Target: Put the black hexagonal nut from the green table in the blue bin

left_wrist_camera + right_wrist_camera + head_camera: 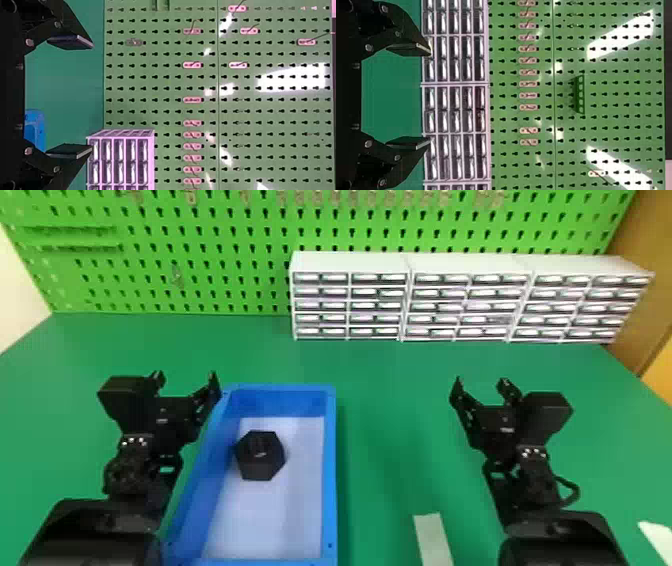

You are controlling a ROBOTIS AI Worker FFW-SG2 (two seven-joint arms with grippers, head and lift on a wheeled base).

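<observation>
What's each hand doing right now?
Left hand: open, holding nothing.
Right hand: open, holding nothing.

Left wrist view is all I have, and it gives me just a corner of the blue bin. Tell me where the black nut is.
Observer: The nut lies on the floor of the blue bin, nearer the far end and the left wall.
Operator: Now report on the right gripper.
Observer: The right gripper is off to the right of the bin, open, with nothing in its grasp.
</observation>
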